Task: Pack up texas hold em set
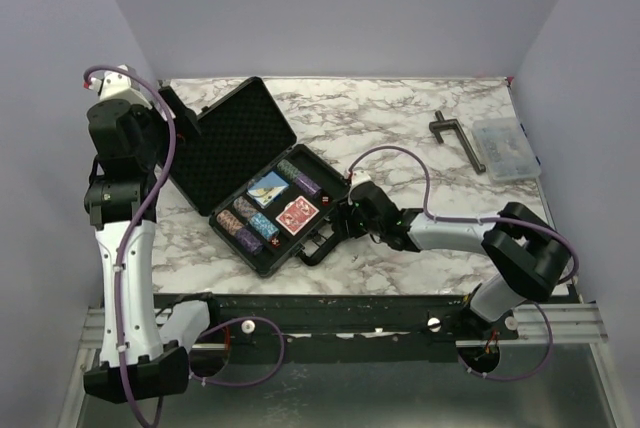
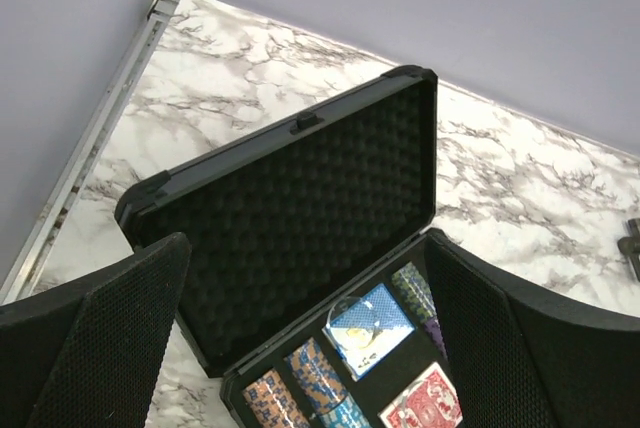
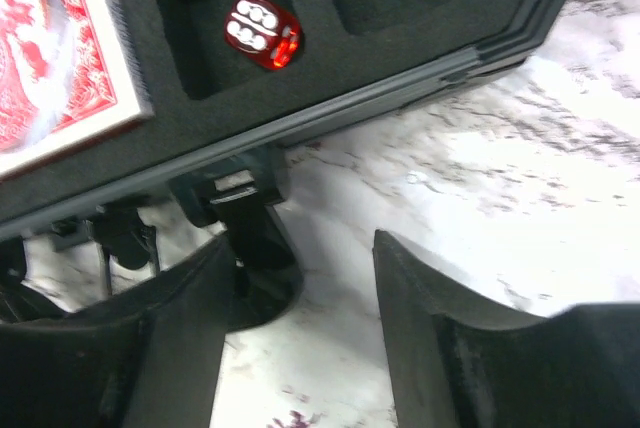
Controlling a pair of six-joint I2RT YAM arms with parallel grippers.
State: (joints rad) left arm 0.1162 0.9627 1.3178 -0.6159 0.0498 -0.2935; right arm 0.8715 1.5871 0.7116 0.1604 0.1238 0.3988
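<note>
Case (image 1: 262,210) sits open on the left-centre of the table (image 1: 400,113). Its foam-lined lid (image 2: 300,218) stands up, tilted back toward the far left. Chips (image 1: 245,228) fill the tray's slots beside a blue deck (image 1: 268,188) and a red deck (image 1: 297,215). A red die (image 3: 263,31) lies in a slot next to the red deck.

The right gripper (image 3: 300,258) is low at the case's front edge, fingers spread with marble and part of the case's black handle between them. Its left finger is right by a black fitting on the case; whether they touch is unclear. The left gripper (image 2: 308,240) is raised by the lid's left corner, fingers wide apart and holding nothing.

A clamp (image 1: 458,138) and a clear box (image 1: 505,148) lie at the far right, well apart from the case.
</note>
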